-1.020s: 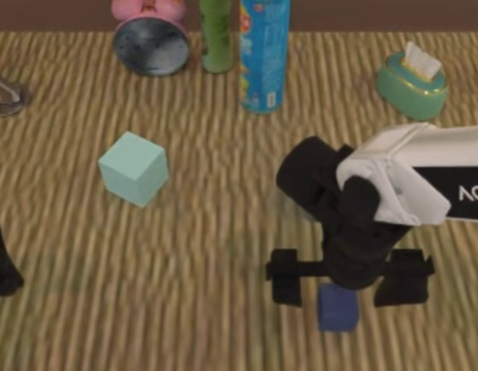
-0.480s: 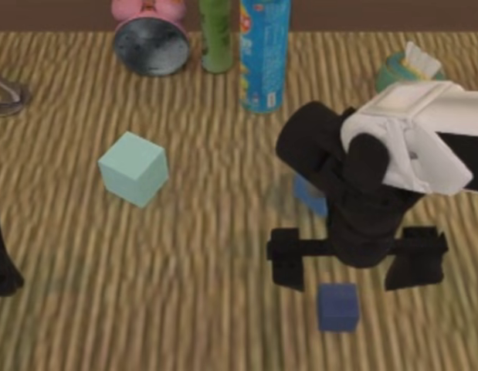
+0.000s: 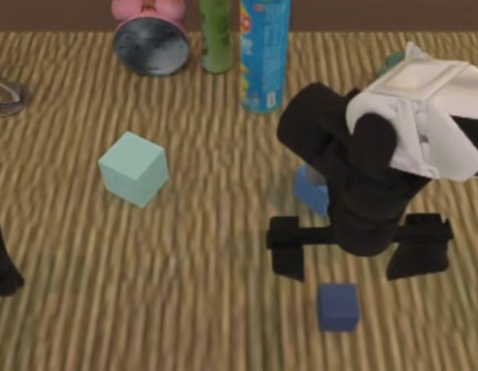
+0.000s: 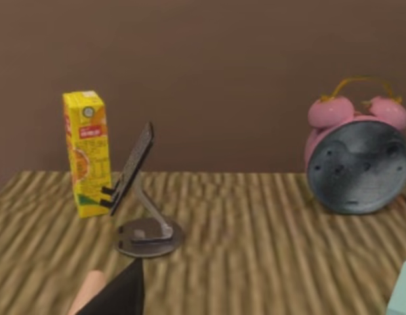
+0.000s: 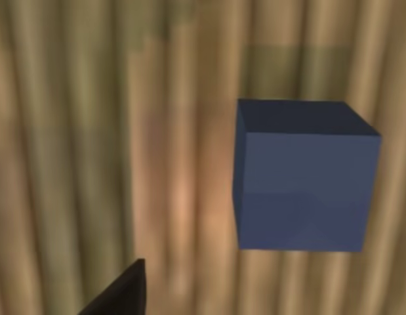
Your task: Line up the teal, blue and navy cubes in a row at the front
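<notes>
Right hand [image 3: 354, 255] hangs over the front right part of the table [image 3: 208, 278], fingers spread wide, nothing held. Navy cube [image 3: 337, 307] sits on the table at the front, just in front of the hand, between the lines of the two fingers but clear of both.

Blue cube [image 3: 311, 190] lies behind the hand, toward the back of the table, partly hidden under the right arm. Teal cube [image 3: 133, 168] is well apart at the left, nearer the left arm.

Judgement: next target is probably the blue cube; the right arm is much nearer it.

Left hand [image 3: 1, 267] parked at the left edge; grip not visible.
</notes>
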